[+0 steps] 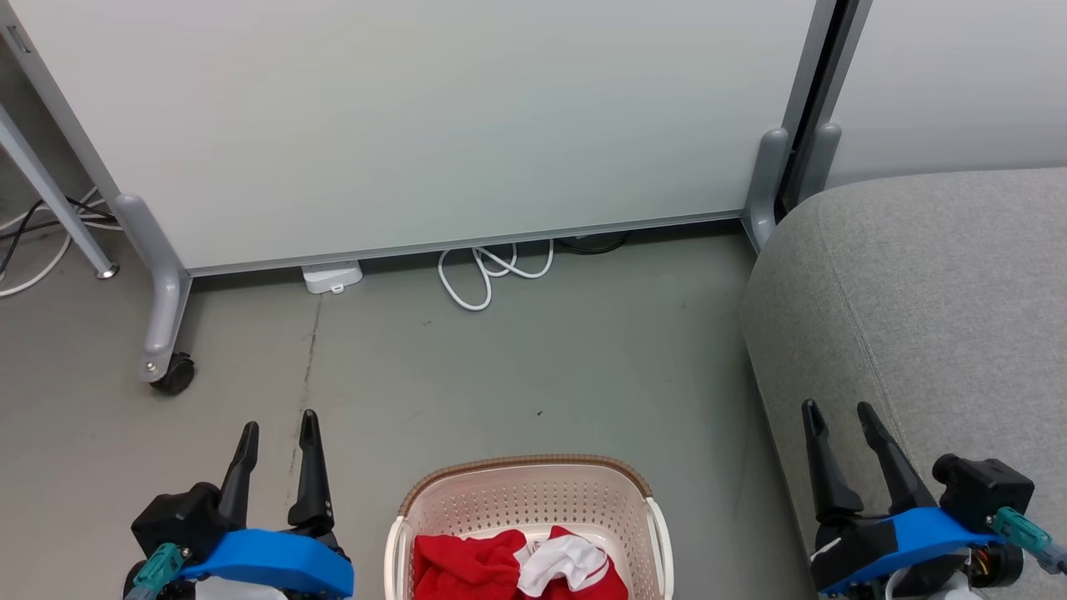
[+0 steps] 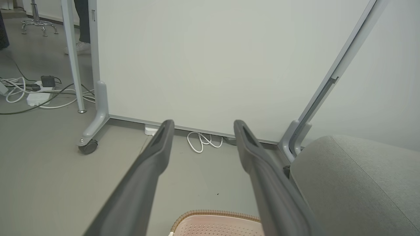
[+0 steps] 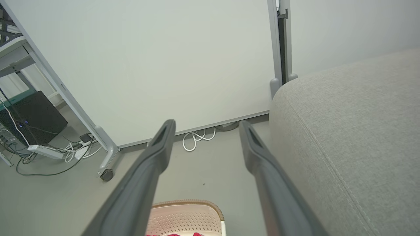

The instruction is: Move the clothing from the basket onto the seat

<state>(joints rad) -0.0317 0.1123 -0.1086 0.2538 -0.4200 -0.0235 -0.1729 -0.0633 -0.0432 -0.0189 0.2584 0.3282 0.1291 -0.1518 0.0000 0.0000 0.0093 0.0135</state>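
Observation:
A cream basket (image 1: 533, 493) with a brown woven rim stands on the floor at the bottom middle of the head view. Red clothing (image 1: 467, 567) with a white patch lies crumpled inside it. The grey seat (image 1: 934, 300) fills the right side. My left gripper (image 1: 279, 429) hangs open to the left of the basket, nothing between its fingers. Over the seat's front edge my right gripper (image 1: 838, 417) is open and empty too. The left wrist view looks past its gripper (image 2: 203, 126) at the basket rim (image 2: 213, 214) and the seat (image 2: 361, 183). The right wrist view has its gripper (image 3: 206, 126), basket (image 3: 187, 216) and seat (image 3: 354, 131).
A white wheeled partition (image 1: 417, 125) stands behind the basket, with a caster (image 1: 173, 373) at the left. A white cable loop (image 1: 492, 271) and a power strip (image 1: 332, 276) lie at its base. More cables and a dark box (image 3: 32, 118) sit beyond the partition's left end.

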